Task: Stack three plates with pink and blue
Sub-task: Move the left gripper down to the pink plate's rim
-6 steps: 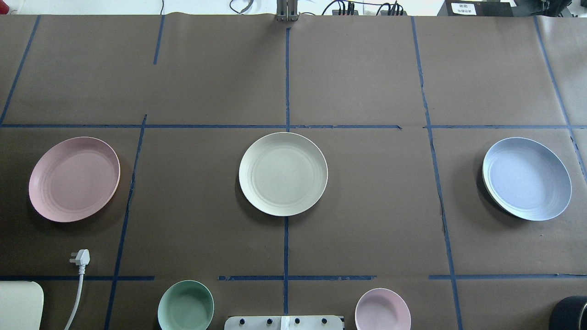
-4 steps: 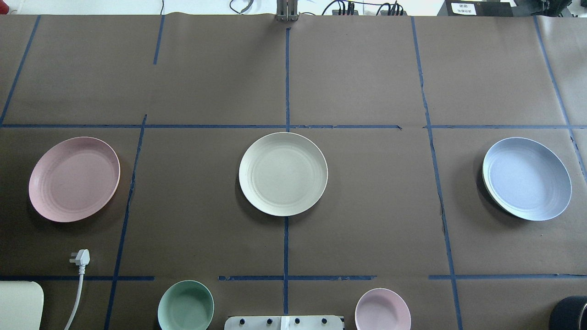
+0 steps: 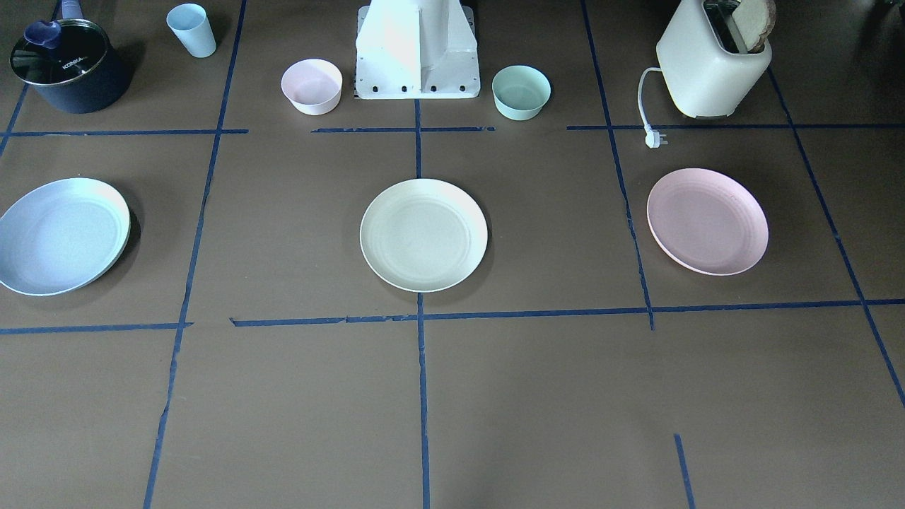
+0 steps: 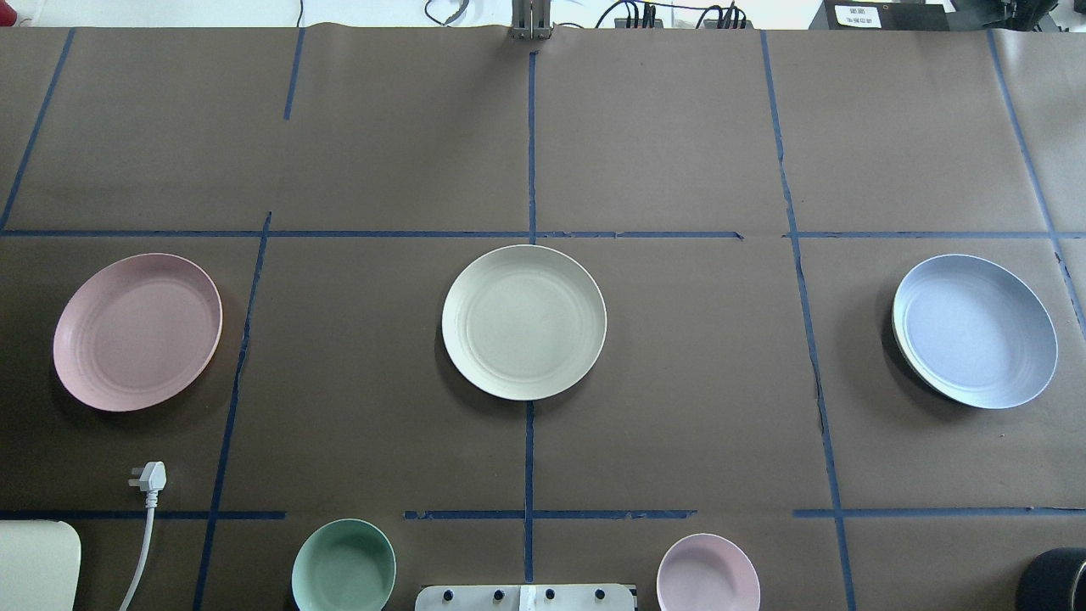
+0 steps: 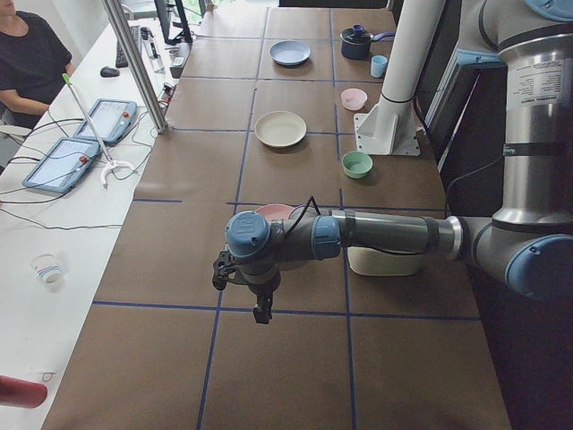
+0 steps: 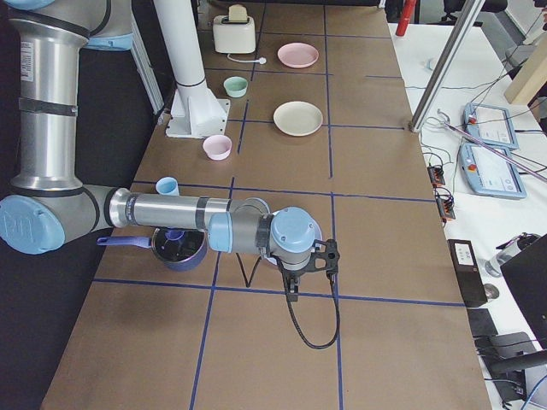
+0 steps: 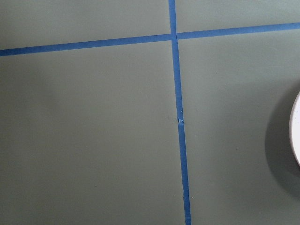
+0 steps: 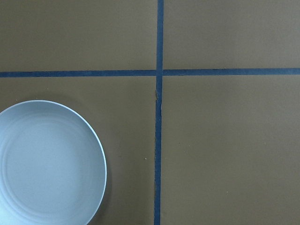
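Nothing on the worktop has moved since the earlier overhead frames. Midway out from the robot's edge lie the pink plate (image 4: 137,332) near the left edge, the cream plate (image 4: 523,322) at centre and the blue plate (image 4: 974,331) near the right edge, all well apart. They are probably light, stiff and slick, so pinch the rim. For the left gripper (image 5: 261,312) and right gripper (image 6: 292,294), the fingers are apart.

Cream toaster (image 3: 713,65), dark lidded pot (image 3: 69,65), pale blue cup (image 3: 191,30), small pink bowl (image 3: 312,86), small mint-green bowl (image 3: 521,92)

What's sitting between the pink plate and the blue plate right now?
The cream plate lies midway between the pink plate and the blue plate, touching neither, as the overhead view shows.
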